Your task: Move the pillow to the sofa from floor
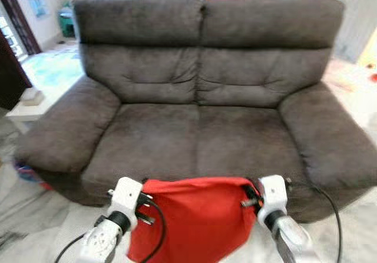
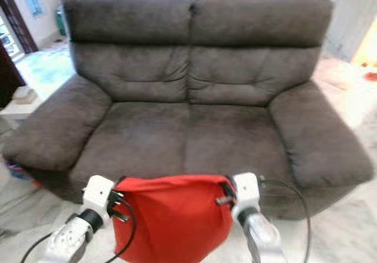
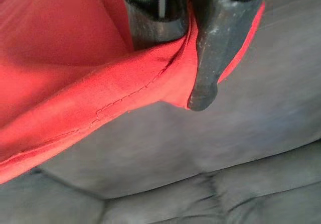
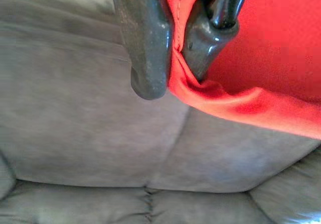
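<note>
A red pillow [image 1: 197, 219] hangs between my two arms, just in front of the dark grey two-seat sofa [image 1: 200, 127]. My left gripper [image 1: 143, 186] is shut on the pillow's upper left corner, and my right gripper [image 1: 252, 187] is shut on its upper right corner. In the left wrist view the black fingers [image 3: 205, 58] pinch the red fabric edge [image 3: 125, 98] above the sofa's seat cushion [image 3: 200, 148]. The right wrist view shows the same pinch, fingers [image 4: 148, 48] clamped on the red cloth [image 4: 251, 103]. The pillow's top edge sits level with the seat's front edge.
A low white table [image 1: 35, 104] stands left of the sofa, by its left armrest [image 1: 65, 127]. A colourful object [image 1: 26, 173] lies on the pale marble floor [image 1: 35, 222] beneath that armrest. The sofa seat [image 1: 194, 139] is bare.
</note>
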Motion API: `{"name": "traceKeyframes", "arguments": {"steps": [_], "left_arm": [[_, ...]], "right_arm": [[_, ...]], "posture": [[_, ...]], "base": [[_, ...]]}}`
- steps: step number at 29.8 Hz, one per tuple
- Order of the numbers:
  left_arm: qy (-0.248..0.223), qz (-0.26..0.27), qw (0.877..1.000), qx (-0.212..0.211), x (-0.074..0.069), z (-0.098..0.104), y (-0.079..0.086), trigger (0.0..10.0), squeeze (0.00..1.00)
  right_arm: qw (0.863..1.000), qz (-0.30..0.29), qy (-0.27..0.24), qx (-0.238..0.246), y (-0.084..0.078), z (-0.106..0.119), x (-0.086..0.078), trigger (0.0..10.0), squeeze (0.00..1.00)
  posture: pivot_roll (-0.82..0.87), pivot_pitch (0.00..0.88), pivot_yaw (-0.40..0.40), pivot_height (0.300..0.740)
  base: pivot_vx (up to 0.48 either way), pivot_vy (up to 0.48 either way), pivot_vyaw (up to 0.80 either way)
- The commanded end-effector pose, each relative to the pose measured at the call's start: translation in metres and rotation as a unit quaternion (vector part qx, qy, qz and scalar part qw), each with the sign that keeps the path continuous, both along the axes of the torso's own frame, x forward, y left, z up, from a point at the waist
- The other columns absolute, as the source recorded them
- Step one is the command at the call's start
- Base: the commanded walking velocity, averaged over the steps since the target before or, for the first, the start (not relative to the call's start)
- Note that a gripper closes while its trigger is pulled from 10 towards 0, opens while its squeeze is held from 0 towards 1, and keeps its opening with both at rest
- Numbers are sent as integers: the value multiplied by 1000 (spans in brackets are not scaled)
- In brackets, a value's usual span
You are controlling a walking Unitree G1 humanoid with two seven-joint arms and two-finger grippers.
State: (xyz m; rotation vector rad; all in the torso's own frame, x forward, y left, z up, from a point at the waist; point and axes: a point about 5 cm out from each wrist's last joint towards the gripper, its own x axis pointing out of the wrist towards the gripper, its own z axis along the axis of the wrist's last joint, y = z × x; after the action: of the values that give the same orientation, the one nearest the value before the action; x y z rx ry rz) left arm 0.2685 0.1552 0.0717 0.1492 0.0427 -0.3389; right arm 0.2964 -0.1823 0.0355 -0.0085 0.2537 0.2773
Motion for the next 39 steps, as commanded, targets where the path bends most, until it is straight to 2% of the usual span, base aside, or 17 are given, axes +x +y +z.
{"name": "traceKeyframes", "arguments": {"steps": [1,9,13,21,39], "left_arm": [[-33,26,999,6,1,11,14,10000,0],[-32,34,999,5,0,10,15,10000,0],[-33,37,999,4,0,10,16,10000,0],[-34,47,998,13,0,11,19,10000,0],[-52,53,997,-4,3,22,23,10000,0]], "right_arm": [[999,-13,-48,8,-3,21,13,10000,0],[999,4,-48,3,0,23,13,10000,0],[997,39,-60,10,7,26,11,10000,0],[997,39,-62,3,7,28,11,10000,0],[997,37,-73,6,11,33,12,10000,0]], "posture": [[60,62,23,740],[63,73,18,740],[63,77,18,740],[64,83,28,740],[65,83,34,740]], "base": [[0,-364,0],[0,-365,0],[0,-366,595],[0,-350,198],[0,0,0]]}}
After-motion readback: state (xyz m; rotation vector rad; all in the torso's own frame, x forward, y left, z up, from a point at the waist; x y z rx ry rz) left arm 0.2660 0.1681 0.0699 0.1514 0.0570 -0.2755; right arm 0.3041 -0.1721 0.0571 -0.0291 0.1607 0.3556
